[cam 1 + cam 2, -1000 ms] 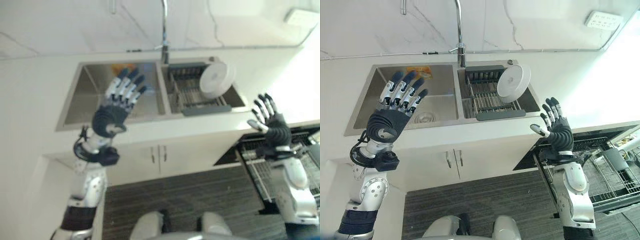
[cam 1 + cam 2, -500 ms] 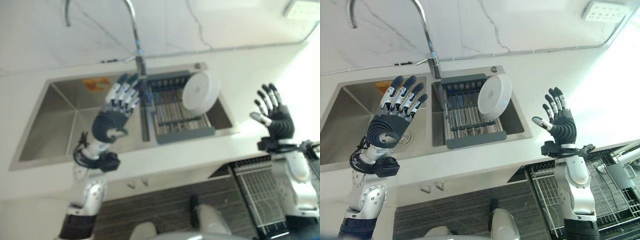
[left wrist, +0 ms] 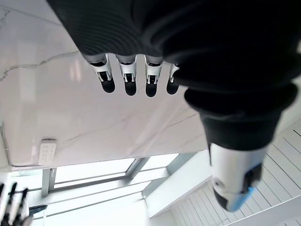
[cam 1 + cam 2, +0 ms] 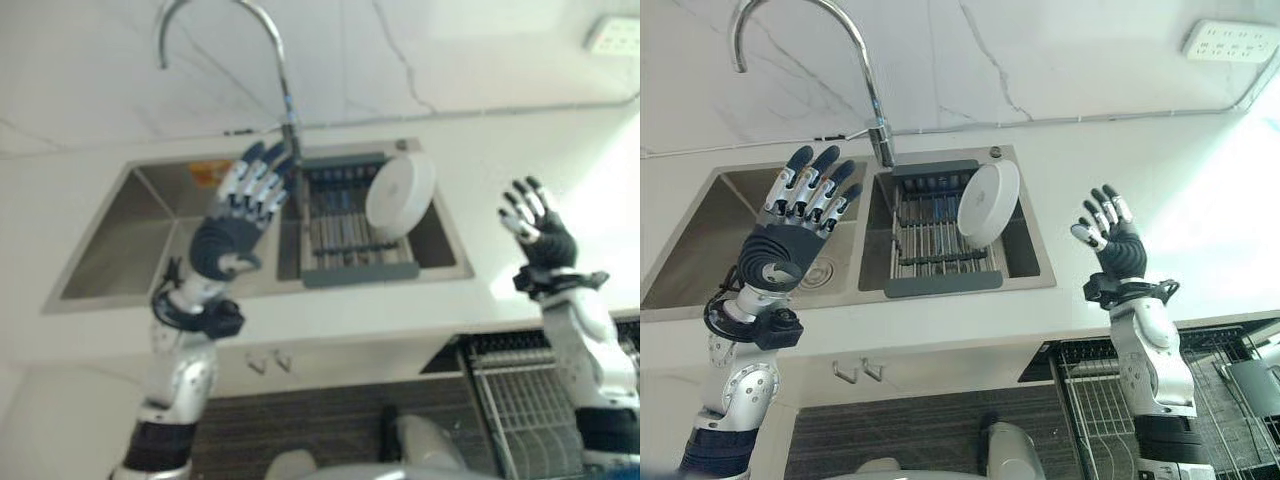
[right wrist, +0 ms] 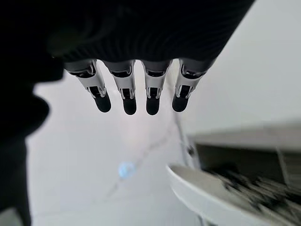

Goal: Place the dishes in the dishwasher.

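A round white plate (image 4: 987,203) stands on edge in the grey drying rack (image 4: 930,245) inside the right sink basin. My left hand (image 4: 795,215) is raised over the left basin with straight fingers, holding nothing. My right hand (image 4: 1112,240) is raised over the white counter to the right of the sink, fingers spread and empty. The plate's rim (image 5: 207,195) shows in the right wrist view below the straight fingers (image 5: 127,92). The open dishwasher's wire rack (image 4: 1095,400) lies at the lower right below the counter.
A curved steel faucet (image 4: 855,70) rises behind the sink's divider. The left basin (image 4: 700,240) holds a drain. A wall socket (image 4: 1230,40) sits at the top right. White cabinet doors with handles (image 4: 860,372) are below the counter.
The camera has shifted, so the sink sits further left and lower. Both hands stay raised and open; the right hand has barely moved.
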You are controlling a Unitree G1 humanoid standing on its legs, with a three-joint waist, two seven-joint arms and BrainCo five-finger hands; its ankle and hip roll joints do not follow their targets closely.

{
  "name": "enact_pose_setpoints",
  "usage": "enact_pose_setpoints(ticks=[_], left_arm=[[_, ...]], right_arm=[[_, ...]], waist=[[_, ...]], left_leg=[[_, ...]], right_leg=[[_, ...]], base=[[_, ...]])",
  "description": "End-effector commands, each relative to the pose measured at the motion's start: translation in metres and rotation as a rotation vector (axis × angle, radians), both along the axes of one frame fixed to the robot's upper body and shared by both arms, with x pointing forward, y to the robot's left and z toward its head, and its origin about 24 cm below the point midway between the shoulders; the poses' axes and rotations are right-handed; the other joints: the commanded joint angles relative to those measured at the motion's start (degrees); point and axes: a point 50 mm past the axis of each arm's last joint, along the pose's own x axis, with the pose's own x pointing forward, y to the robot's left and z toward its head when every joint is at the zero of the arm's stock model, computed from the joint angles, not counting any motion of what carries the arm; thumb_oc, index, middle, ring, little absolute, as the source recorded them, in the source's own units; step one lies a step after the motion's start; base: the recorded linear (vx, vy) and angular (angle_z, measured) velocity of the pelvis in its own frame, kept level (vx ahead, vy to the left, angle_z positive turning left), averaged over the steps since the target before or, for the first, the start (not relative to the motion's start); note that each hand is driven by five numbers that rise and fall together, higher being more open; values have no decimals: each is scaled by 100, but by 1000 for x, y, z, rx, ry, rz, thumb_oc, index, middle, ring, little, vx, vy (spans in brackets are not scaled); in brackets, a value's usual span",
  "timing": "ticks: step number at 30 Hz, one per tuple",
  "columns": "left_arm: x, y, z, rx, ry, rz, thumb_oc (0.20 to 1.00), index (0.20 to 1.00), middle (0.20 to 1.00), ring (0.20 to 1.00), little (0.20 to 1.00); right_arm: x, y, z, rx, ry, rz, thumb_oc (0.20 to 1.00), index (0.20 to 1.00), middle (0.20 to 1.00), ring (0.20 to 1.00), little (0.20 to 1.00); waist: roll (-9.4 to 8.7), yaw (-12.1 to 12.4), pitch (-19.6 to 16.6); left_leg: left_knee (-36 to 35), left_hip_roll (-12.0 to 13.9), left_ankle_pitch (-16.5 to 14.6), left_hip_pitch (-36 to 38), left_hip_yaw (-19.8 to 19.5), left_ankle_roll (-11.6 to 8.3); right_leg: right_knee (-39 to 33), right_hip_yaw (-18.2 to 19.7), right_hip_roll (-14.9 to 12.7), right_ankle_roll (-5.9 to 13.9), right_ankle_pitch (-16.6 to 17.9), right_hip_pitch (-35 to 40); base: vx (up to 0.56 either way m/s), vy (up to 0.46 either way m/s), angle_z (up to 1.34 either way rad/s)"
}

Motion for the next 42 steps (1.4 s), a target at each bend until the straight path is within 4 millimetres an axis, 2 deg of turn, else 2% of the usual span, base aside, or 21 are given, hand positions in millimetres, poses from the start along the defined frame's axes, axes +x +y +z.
enact_pose_setpoints(ticks=[1, 7, 16, 24, 31, 42], left_arm=[[1, 0, 13, 14, -73, -37, 1000, 1000, 1000, 1000, 1000], [6, -4, 12, 13, -52, -62, 1000, 1000, 1000, 1000, 1000], [10, -4, 12, 9, -35, -45, 1000, 1000, 1000, 1000, 1000], [11, -4, 12, 10, -26, -33, 1000, 1000, 1000, 1000, 1000], [14, -7, 12, 19, -7, -52, 1000, 1000, 1000, 1000, 1000], [17, -10, 13, 32, 7, -66, 1000, 1000, 1000, 1000, 1000]], right_arm=[[13, 4, 15, 117, -73, 39, 1000, 1000, 1000, 1000, 1000], [24, -1, 3, 249, 19, 44, 1000, 1000, 1000, 1000, 1000], [33, -15, -6, 236, 98, -56, 1000, 1000, 1000, 1000, 1000], [39, -20, -13, 195, 171, -68, 1000, 1000, 1000, 1000, 1000], [49, -28, -8, 115, 179, -81, 1000, 1000, 1000, 1000, 1000], [64, -27, -2, 132, 208, -55, 1000, 1000, 1000, 1000, 1000]], waist=[[-281, 55, -178], [-283, 161, -196], [-269, 269, -211], [-269, 387, -201], [-275, 469, -201], [-264, 604, -188]], left_leg=[[258, -42, -114, -318, 74, 120], [258, -57, -134, -264, 72, 131], [258, -123, -149, -241, 62, 163], [258, -198, -118, -282, -2, 189], [258, -176, -107, -288, 22, 165], [258, -179, -65, -286, -3, 145]], right_leg=[[-502, -30, -551, 901, -353, 705], [-502, -101, -588, 913, -365, 823], [-502, -66, -579, 892, -448, 963], [-502, -6, -543, 869, -523, 1059], [-502, -60, -569, 870, -556, 1117], [-502, -102, -578, 839, -616, 1217]], base=[[-12, -3, 18], [-18, 22, 10], [-19, 27, 1], [-2, 4, 0], [0, 0, 0], [22, -3, 3]])
